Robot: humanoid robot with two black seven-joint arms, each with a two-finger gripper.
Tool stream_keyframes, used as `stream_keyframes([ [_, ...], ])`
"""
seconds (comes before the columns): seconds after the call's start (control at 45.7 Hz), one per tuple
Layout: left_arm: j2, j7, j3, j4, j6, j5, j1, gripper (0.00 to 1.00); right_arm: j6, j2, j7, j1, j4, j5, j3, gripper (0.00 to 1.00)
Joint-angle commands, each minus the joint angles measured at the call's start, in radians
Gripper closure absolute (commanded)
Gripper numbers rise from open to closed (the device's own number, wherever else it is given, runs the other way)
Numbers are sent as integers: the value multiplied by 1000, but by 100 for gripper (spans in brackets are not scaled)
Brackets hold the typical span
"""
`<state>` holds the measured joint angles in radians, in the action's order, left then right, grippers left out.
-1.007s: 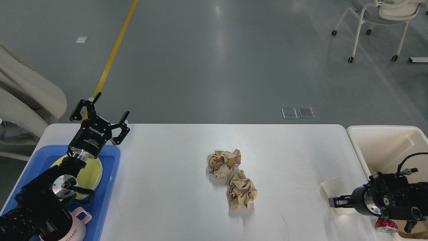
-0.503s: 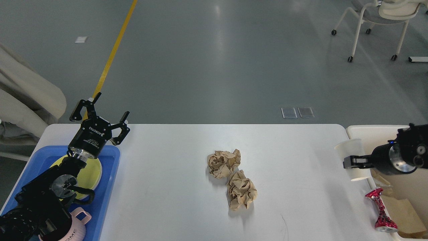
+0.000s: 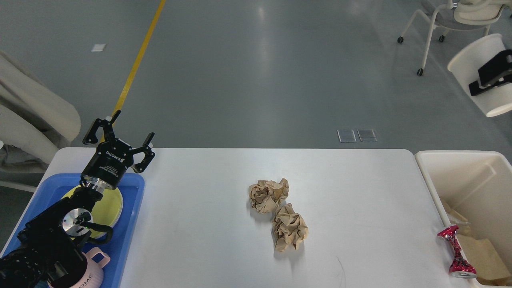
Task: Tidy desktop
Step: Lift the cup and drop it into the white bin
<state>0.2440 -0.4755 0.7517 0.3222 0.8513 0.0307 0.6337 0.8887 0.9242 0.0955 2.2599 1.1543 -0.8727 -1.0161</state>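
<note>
The white desktop holds two crumpled brown paper balls, one just behind the other, near the middle. A crushed red can lies at the desktop's right edge. My left gripper is open and empty, raised above the desktop's far left corner. My right gripper is at the upper right edge of the view, shut on a white paper cup, held tilted high above the cream-white bin. Most of the right arm is out of view.
A blue tray at the front left holds a yellow plate and a pink mug. The bin on the right holds brown paper scraps. A white chair stands on the floor behind.
My right gripper has lifted the white cup from the desktop's right front, first up beside the bin, then high up to the right. The red can has come fully into view. The left arm has not moved.
</note>
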Motion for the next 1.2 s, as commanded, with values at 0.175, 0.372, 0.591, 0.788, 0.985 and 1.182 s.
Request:
stream_keyframes([
  [0.175,-2,0,-2,0,0,0,0,0,-661,-178,55,-1003,-643,70,39,100],
  [0.372,-2,0,-2,0,0,0,0,0,-804,-386,23,-1427,-936,327,80,100],
  [0.591,-2,0,-2,0,0,0,0,0,-818,-395,17,-1471,-944,331,82,22],
  [0.788,-2,0,-2,0,0,0,0,0,-817,-384,17,-1471,-946,337,83,0],
  [0.985,-2,0,-2,0,0,0,0,0,-807,-367,21,-1424,-943,337,83,0],
  [1.182,-2,0,-2,0,0,0,0,0,-797,-325,26,-1291,-871,313,64,0],
])
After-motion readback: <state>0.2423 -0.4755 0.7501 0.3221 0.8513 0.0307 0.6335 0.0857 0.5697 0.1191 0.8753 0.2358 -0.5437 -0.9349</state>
